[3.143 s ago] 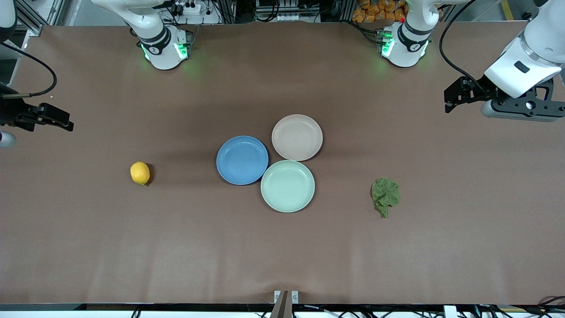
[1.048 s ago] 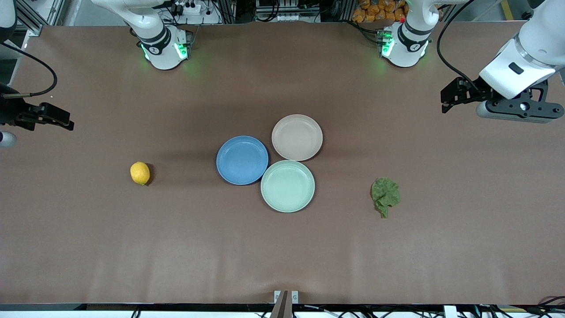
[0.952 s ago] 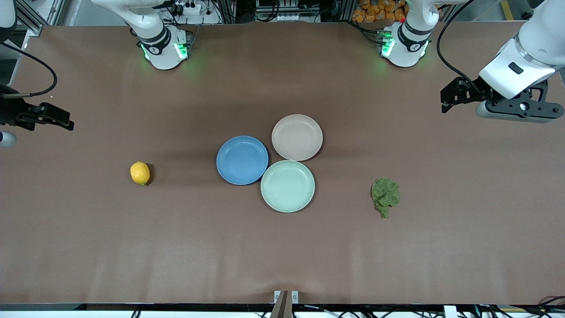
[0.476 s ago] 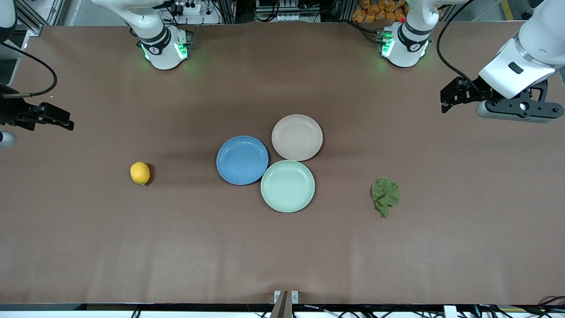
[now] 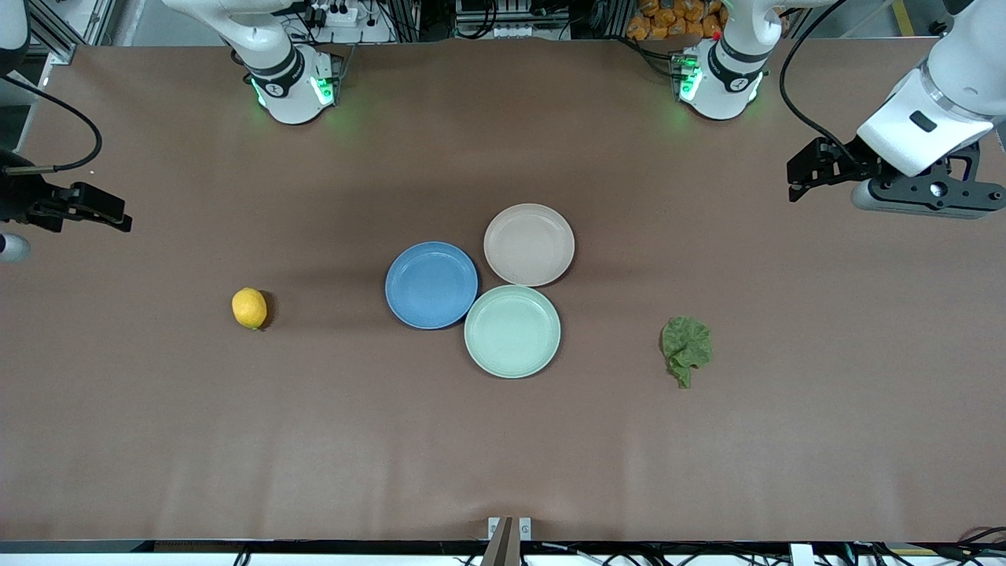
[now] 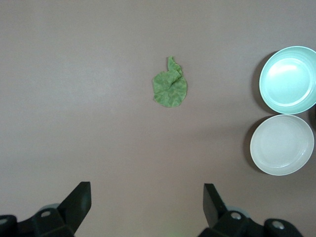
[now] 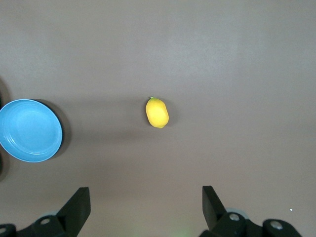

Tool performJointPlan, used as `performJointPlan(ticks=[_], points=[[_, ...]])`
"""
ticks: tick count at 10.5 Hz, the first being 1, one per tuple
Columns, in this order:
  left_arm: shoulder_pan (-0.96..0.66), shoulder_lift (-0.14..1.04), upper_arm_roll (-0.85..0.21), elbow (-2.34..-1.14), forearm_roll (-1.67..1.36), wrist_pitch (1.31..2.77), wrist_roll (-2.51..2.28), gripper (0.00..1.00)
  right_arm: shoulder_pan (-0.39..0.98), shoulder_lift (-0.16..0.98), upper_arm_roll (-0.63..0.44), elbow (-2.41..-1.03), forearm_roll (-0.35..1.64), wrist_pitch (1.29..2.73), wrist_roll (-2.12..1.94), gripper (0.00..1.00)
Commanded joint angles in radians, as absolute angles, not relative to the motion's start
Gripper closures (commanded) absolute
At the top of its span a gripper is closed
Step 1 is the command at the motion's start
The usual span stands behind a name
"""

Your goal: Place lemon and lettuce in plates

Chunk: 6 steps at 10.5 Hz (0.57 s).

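Note:
The yellow lemon [image 5: 249, 307] lies on the table toward the right arm's end, also seen in the right wrist view [image 7: 157, 112]. The ruffled green lettuce [image 5: 686, 348] lies toward the left arm's end and shows as well in the left wrist view [image 6: 170, 89]. The blue plate [image 5: 431, 284] and the beige-pink plate [image 5: 529, 244] sit mid-table with nothing in them. My left gripper [image 6: 147, 210] hangs open high over the left arm's end of the table, holding nothing. My right gripper [image 7: 146, 210] hangs open high over the right arm's end, holding nothing.
A pale mint-green plate [image 5: 512, 331] touches the other two plates and lies nearer to the front camera than they do. The brown table [image 5: 503, 440] has wide bare stretches between the plates, the lemon and the lettuce.
The left gripper has stayed still over its end of the table. The right arm, lemon, lettuce and plates have not moved.

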State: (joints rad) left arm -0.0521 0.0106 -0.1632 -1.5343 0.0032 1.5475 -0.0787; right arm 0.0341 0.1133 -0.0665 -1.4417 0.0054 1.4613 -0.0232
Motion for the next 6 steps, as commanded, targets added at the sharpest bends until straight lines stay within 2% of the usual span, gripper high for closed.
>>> performJointPlan(ticks=[1,6], points=[[-0.052,0.017,-0.166,-1.522,0.005,1.549,-0.071,0.00,0.026,0.100,-0.064,-1.456,0.017,1.451,-0.020,0.00],[-0.058,0.021,-0.166,-1.523,0.000,1.549,-0.072,0.00,0.026,0.100,-0.064,-1.456,0.018,1.450,-0.020,0.00]])
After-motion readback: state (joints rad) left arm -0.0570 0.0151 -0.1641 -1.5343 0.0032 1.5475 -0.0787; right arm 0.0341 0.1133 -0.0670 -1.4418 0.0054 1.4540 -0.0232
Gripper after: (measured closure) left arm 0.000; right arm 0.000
